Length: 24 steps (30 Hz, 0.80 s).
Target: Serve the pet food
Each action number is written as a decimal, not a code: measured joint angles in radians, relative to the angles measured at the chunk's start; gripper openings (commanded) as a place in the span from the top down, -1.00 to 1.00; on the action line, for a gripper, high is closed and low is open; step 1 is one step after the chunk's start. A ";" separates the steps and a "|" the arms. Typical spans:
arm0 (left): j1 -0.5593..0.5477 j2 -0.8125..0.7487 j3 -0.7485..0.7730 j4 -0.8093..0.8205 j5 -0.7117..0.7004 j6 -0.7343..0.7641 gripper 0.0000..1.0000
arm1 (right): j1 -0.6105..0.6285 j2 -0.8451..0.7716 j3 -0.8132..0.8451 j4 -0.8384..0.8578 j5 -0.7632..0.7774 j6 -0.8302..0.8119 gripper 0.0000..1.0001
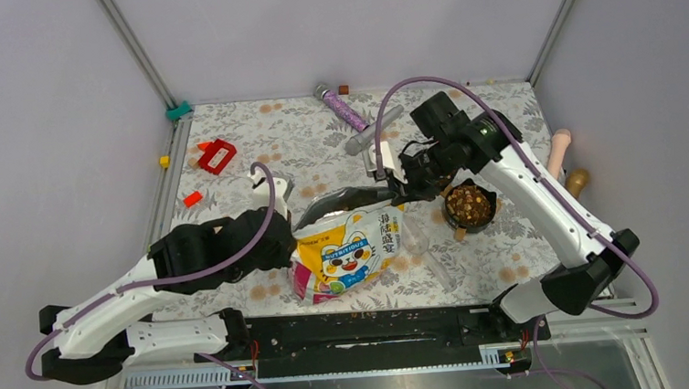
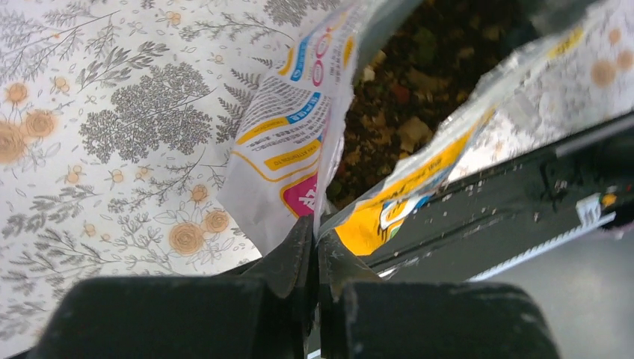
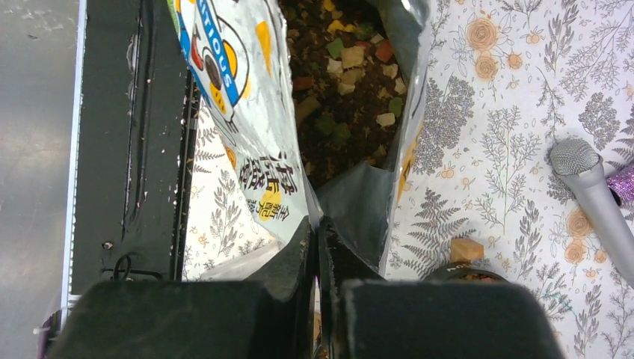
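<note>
Nearby, bowl (image 1: 494,210) of pet food (image 1: 468,204) and microphone (image 3: 591,187); left gripper (image 2: 315,232), right gripper (image 3: 315,232) both tight on bag (image 1: 349,249) rim.

**Two-arm rig: casings, colours and cabling**

Bolted at either end of the black base rail (image 1: 378,331), the left arm (image 1: 102,317) and right arm (image 1: 543,203) are each wearing smooth white link shells joined by blocky black joint housings. A lilac cable (image 1: 424,80) is looping loosely along each arm. Farthest from the rail, a small green light (image 1: 486,131) is glowing on the right arm's black wrist block. The left gripper (image 2: 315,250) and right gripper (image 3: 315,243) are showing matte black, wedge-shaped fingers.
</note>
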 measured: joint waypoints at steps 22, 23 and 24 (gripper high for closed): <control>0.014 -0.073 -0.103 0.181 0.403 0.525 1.00 | 0.019 -0.073 -0.085 -0.007 0.101 -0.040 -0.65; 0.014 -0.072 -0.103 0.183 0.414 0.539 1.00 | 0.041 -0.055 -0.084 -0.007 0.116 -0.037 -0.65; 0.016 -0.073 -0.103 0.183 0.428 0.554 1.00 | 0.055 -0.039 -0.082 -0.005 0.129 -0.036 -0.65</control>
